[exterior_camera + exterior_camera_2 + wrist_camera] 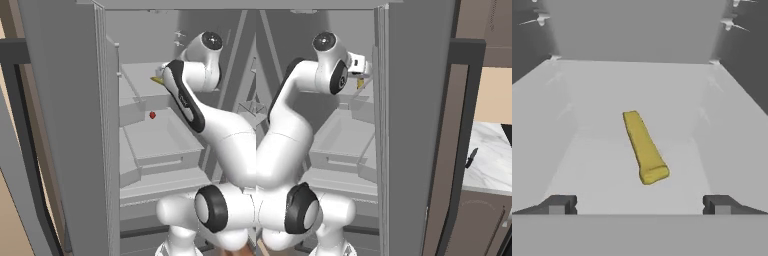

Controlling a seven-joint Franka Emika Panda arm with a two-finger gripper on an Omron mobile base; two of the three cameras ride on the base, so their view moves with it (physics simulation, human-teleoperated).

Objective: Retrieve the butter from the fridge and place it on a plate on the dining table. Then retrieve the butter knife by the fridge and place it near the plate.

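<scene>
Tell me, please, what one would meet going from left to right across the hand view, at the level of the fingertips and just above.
Left fingertip → butter lying on the pale fridge shelf → right fingertip.

The butter [644, 148] looks matt, waxy yellow; the fridge [70, 125] shelf [637, 100] under it is smooth, matt grey plastic.

Yellow butter [644, 147], grey fridge [70, 125]

no readable text, no labels, no signs anywhere
</scene>
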